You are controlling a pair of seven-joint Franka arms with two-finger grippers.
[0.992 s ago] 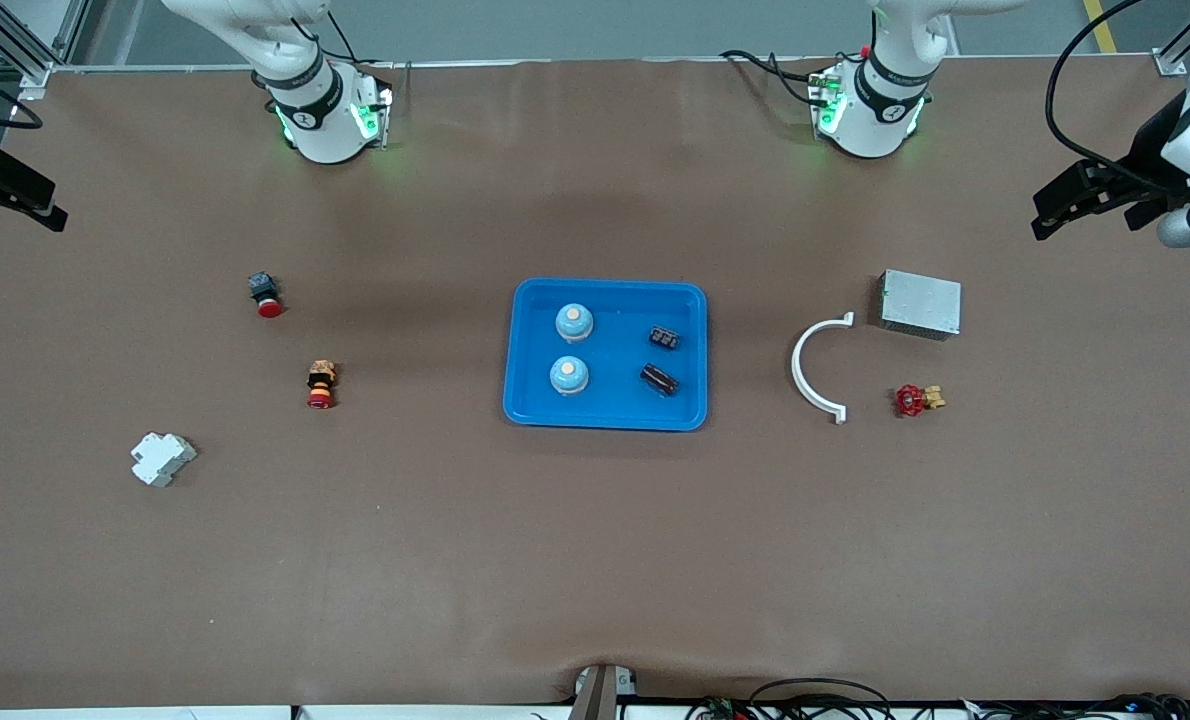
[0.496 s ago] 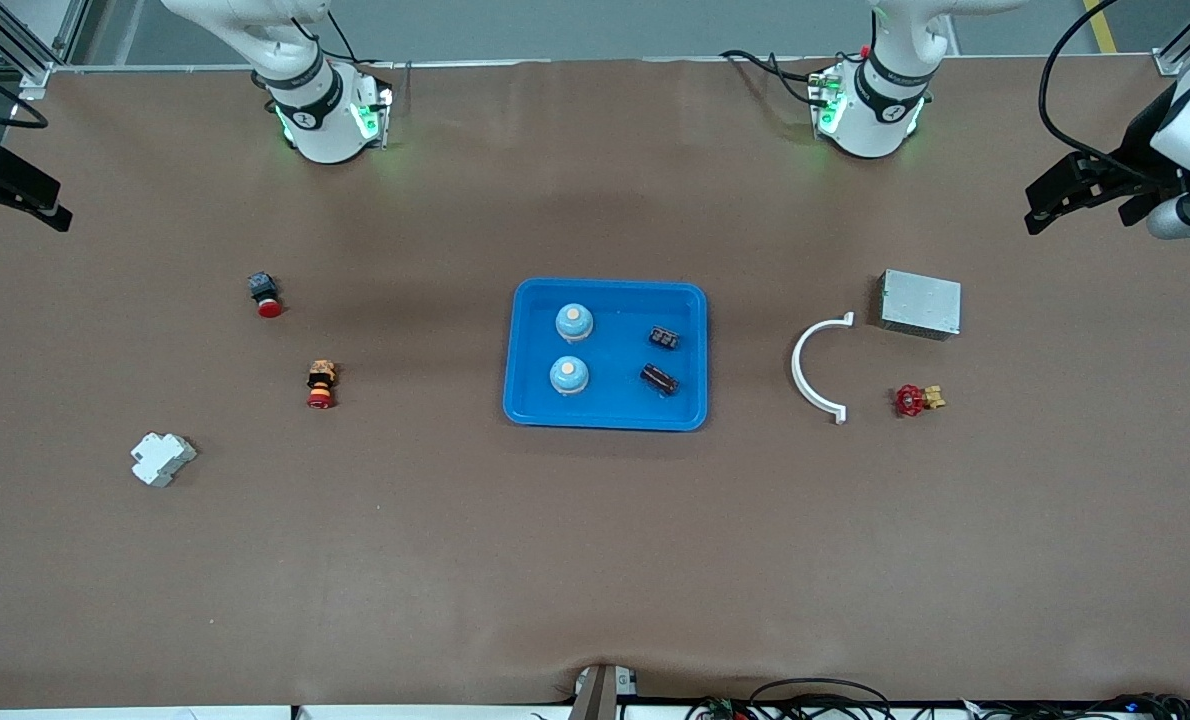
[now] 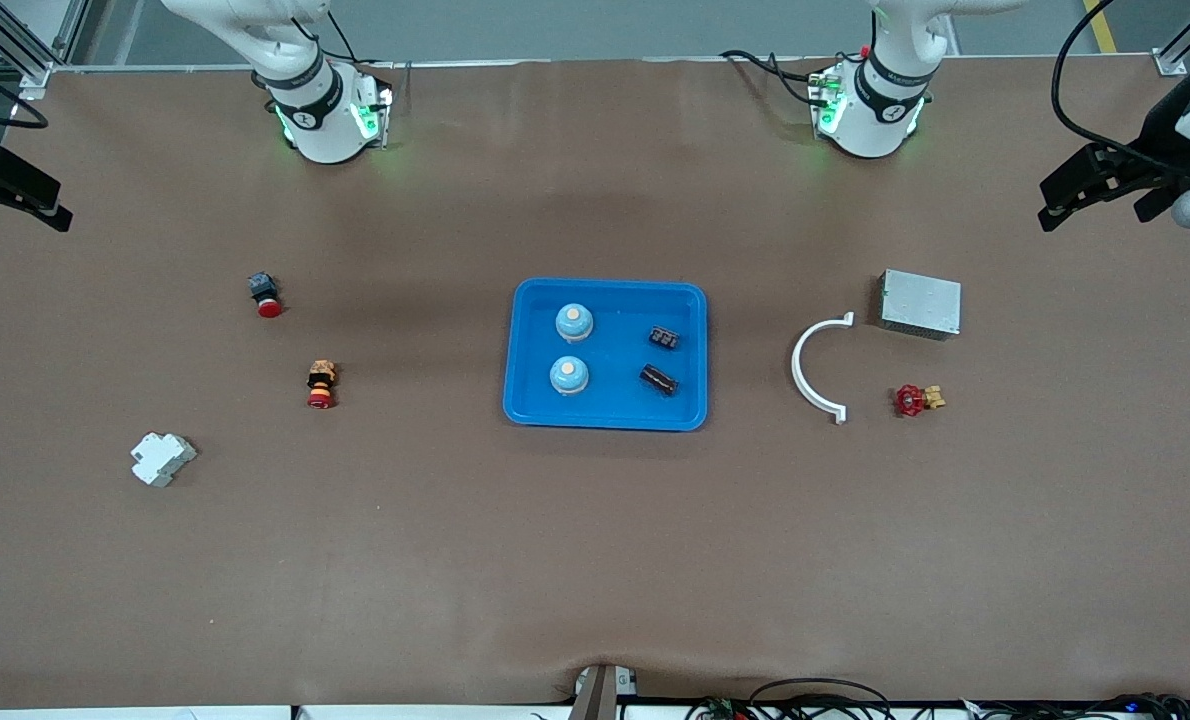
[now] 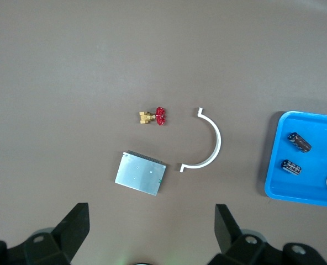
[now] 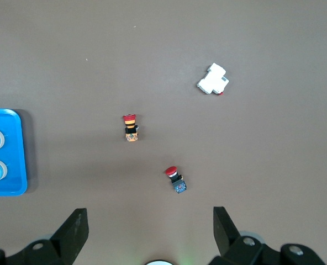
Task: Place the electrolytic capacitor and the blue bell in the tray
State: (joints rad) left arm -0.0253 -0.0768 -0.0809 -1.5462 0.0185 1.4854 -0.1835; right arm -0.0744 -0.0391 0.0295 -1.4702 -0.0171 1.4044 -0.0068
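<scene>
A: What could go wrong from here?

B: Little, I judge. My left gripper (image 3: 1095, 190) hangs high at the left arm's end of the brown table (image 3: 595, 560), jaws spread and carrying nothing; the left wrist view shows both fingers wide apart. My right gripper (image 3: 15, 190) hangs at the right arm's end, likewise released and bare. The risk is a needless return: a low sweep toward the centre could clip the white curved plastic bracket (image 3: 817, 368), the grey metal box (image 3: 920, 303) or the red-handled brass valve (image 3: 917, 400).

A: And the containers?

B: The bright blue rectangular plastic tray (image 3: 605, 418) sits at the table's centre. In it stand 2 pale blue dome-shaped bells (image 3: 574, 322), toward the right arm's end, and 2 black cylindrical electrolytic capacitors (image 3: 664, 338), toward the left arm's end. All 4 lie inside the rim, so I judge the task complete.

A: Anything outside?

B: 2 red-capped push buttons (image 3: 266, 295) and a white plastic block (image 3: 163, 459), well apart from the tray.
</scene>
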